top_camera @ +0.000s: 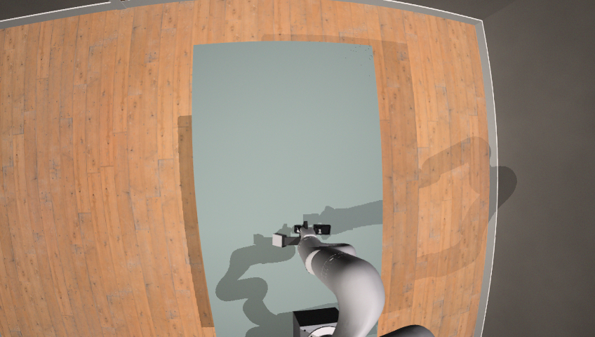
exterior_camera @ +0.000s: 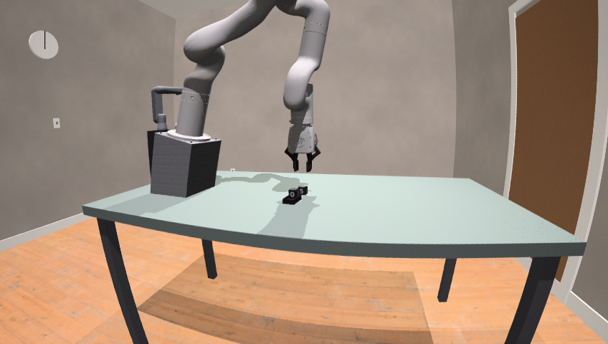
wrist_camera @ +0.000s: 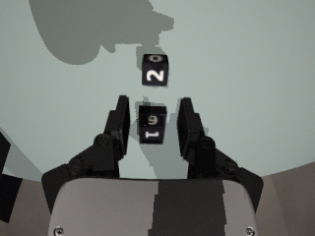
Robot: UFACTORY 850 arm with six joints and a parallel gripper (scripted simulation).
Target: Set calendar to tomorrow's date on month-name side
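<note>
The small black tray (top_camera: 327, 228) (exterior_camera: 290, 201) lies on the table. A black cube (top_camera: 320, 230) (exterior_camera: 292, 194) (wrist_camera: 152, 134) stands in one end of it, with 1 on top and 0 upright towards the exterior camera. Its side towards the wrist camera carries 6 or 9. The loose black cube (top_camera: 297, 229) (exterior_camera: 302, 190) (wrist_camera: 155, 76) stands flat on the table just beyond the tray's cube end. It has 2 on top, 5 towards the exterior camera and 0 towards the wrist camera. My gripper (exterior_camera: 302, 167) (wrist_camera: 154, 109) hangs high above both, partly open and empty. No month's name can be seen.
The arm's base block (exterior_camera: 184, 165) (top_camera: 315, 317) stands on the table (top_camera: 271, 125) (exterior_camera: 383, 213), at the exterior view's left end. The arm reaches over from it and hides part of the loose cube in the top view.
</note>
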